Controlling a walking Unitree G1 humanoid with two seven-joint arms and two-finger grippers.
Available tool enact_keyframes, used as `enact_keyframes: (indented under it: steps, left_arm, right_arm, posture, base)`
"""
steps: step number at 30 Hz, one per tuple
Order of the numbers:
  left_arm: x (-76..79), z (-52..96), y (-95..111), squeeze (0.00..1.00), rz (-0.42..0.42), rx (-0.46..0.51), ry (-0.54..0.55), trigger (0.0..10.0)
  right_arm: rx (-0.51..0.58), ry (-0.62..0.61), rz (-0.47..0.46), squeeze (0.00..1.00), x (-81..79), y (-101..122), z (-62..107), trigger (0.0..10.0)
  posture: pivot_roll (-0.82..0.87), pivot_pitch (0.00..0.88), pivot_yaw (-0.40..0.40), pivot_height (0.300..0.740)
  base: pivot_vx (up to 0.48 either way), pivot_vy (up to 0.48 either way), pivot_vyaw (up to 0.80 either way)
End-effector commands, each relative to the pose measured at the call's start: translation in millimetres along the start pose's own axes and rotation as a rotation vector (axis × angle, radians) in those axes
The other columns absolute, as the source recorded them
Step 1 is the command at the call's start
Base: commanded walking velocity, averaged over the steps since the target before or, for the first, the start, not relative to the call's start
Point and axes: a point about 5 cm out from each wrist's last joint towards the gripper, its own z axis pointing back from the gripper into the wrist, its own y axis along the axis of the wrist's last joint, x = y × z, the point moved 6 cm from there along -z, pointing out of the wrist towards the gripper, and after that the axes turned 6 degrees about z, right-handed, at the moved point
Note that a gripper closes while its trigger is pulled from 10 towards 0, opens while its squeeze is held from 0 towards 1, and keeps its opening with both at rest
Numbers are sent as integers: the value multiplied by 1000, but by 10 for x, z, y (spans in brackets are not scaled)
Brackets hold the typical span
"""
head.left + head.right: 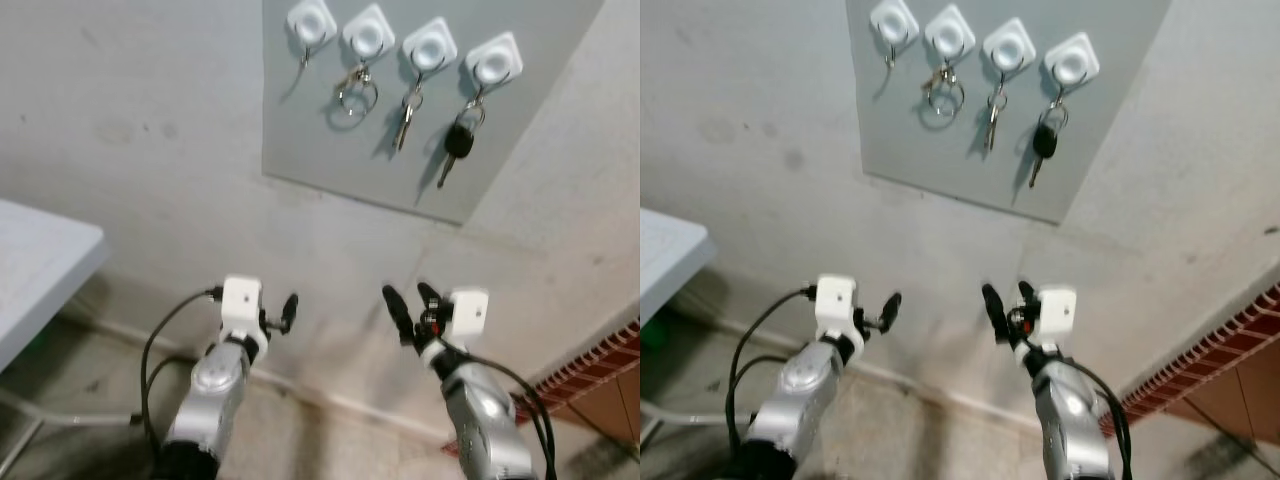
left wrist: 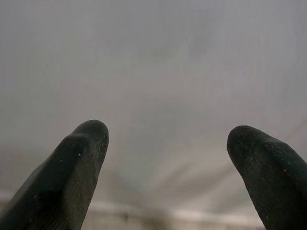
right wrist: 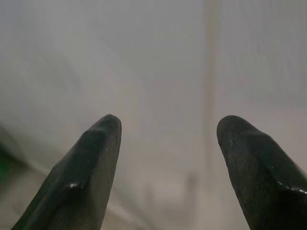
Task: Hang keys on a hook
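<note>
A grey board (image 1: 300, 130) on the wall carries a row of white hooks. The leftmost hook (image 1: 311, 22) bears nothing that I can make out. A key ring (image 1: 355, 92), a silver key (image 1: 405, 118) and a black-headed key (image 1: 457, 142) hang from the other three. Both arms are raised in front of the wall, well below the board. My left gripper (image 1: 283, 312) is open and empty, as the left wrist view confirms with bare wall between its fingertips (image 2: 86, 139). My right gripper (image 1: 408, 297) is also open and holds nothing (image 3: 168, 127).
A pale table (image 1: 40, 260) juts in from the left, with a metal leg below it. A red brick-patterned strip (image 1: 600, 365) runs along the lower right. Black cables (image 1: 160, 340) loop off the left arm. A skirting line marks where wall meets floor.
</note>
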Motion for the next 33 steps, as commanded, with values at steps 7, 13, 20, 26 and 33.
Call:
enact_keyframes:
  steps: [7,13,20,26,33]
  left_arm:
    - [16,7,-304,0,91,-114,-14,10000]
    - [-122,272,-934,0,9,-338,51,10000]
    - [-460,860,-1627,0,-67,-587,158,10000]
    - [-561,1032,-1753,0,-55,-629,168,10000]
    - [-549,982,-1706,0,-47,-601,174,10000]
  right_arm:
    - [-177,-85,60,0,162,-453,130,10000]
    - [-482,-151,96,0,275,-1106,495,10000]
    - [-699,-201,104,0,308,-1565,932,10000]
    - [-818,-240,91,0,311,-1826,1302,10000]
    - [-865,-233,92,0,268,-1934,1473,10000]
  posture:
    - [-27,64,-41,714]
    - [-27,32,-35,714]
    - [-49,0,-1,714]
    - [-49,0,17,714]
    - [-38,0,-2,714]
  base:
    - [0,0,0]
    - [0,0,0]
    - [0,0,0]
    - [0,0,0]
    - [0,0,0]
